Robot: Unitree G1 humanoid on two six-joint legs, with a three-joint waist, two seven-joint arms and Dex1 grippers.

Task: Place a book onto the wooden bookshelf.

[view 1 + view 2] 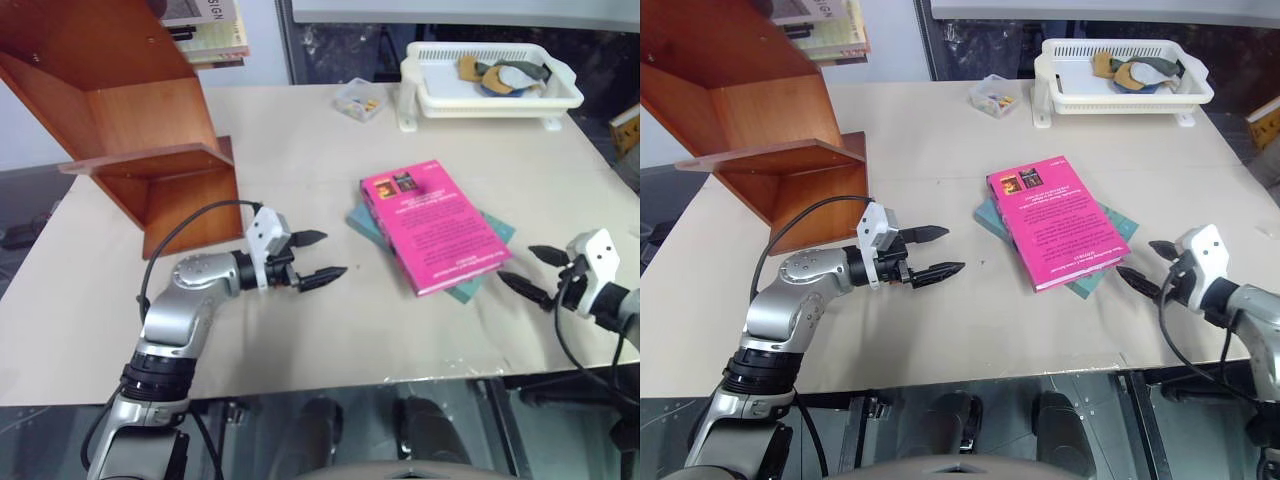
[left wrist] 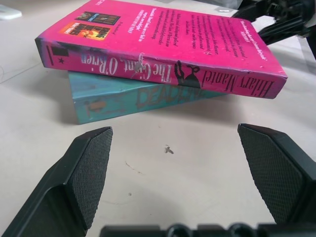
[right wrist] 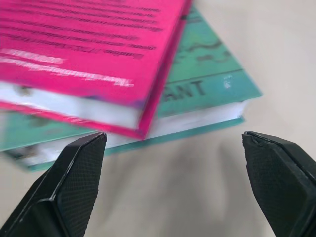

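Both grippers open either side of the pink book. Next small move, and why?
Probably bring the two grippers inward to the pink book. It lies flat on the teal book, untouched, with the left gripper and right gripper open, pointing at it from opposite sides and apart from it. The wooden bookshelf waits at the robot's left.

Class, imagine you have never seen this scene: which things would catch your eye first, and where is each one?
The bright pink book draws the eye at once, lying on a teal book in the middle of the pale table. On either side of it, the left gripper and the right gripper point at the stack, both open and empty. At the table's far left corner stands the large reddish-brown wooden bookshelf.
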